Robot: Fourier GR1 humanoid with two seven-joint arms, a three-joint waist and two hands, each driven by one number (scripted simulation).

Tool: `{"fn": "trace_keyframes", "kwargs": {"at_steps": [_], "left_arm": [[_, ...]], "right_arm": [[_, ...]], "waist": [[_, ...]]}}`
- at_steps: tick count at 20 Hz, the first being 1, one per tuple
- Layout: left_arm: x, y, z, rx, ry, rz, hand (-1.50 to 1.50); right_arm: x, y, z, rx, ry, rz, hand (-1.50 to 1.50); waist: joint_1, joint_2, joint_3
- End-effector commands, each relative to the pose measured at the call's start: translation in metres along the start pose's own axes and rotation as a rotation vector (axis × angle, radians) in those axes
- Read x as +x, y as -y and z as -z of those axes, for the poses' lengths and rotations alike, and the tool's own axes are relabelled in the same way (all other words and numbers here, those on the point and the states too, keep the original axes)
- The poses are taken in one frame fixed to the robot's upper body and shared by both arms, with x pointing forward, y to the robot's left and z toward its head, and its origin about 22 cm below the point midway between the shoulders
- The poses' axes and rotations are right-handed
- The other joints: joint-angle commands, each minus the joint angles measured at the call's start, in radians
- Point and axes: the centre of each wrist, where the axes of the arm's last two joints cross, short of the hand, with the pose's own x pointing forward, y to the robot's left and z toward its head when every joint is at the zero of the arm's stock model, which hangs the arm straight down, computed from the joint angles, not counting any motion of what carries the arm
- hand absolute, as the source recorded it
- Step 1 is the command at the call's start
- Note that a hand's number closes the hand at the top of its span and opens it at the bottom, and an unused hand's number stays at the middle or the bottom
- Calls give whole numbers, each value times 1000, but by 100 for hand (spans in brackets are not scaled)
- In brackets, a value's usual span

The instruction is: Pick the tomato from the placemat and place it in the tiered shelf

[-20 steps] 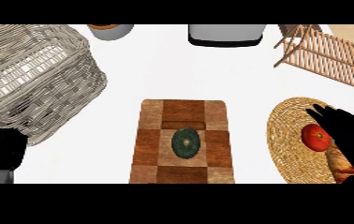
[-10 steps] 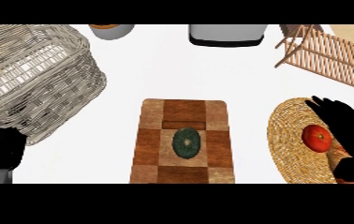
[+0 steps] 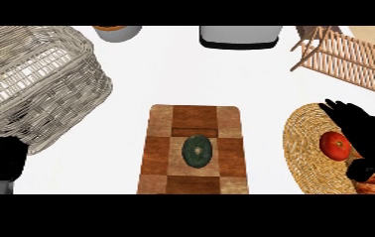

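Right hand (image 3: 359, 124), fingers open & arched round the tomato (image 3: 335, 146) mid-right, should close w/ thumb opposite before lifting off placemat (image 3: 304, 132) toward tiered shelf (image 3: 341, 52), upper right.

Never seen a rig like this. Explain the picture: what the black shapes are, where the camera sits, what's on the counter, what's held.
The camera sits at a humanoid robot's head and looks steeply down at a kitchen counter. The black shapes are its hands: the left hand at the lower left edge, the right hand at the right, against the tomato. The tomato lies on a round straw placemat; it is not gripped yet. Also there: a wicker basket, a checkered board bearing a dark green oval thing, a grey pot, a smaller pot, and the wooden shelf, where the tomato should go.
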Motion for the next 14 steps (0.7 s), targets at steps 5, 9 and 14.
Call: {"fn": "trace_keyframes", "kwargs": {"at_steps": [5, 9, 14], "left_arm": [[8, 24, 12, -177, -10, 77, 0], [16, 24, 8, -170, -11, 70, 0], [-5, 26, 0, -177, -17, 64, 0]], "right_arm": [[2, -19, 23, 30, -3, 8, -150], [-1, -39, 24, 43, 16, 46, 150], [-1, -31, 30, 14, 49, -29, 150]], "waist": [[-13, 8, -3], [-13, 6, -2], [-12, 5, -3]]}}
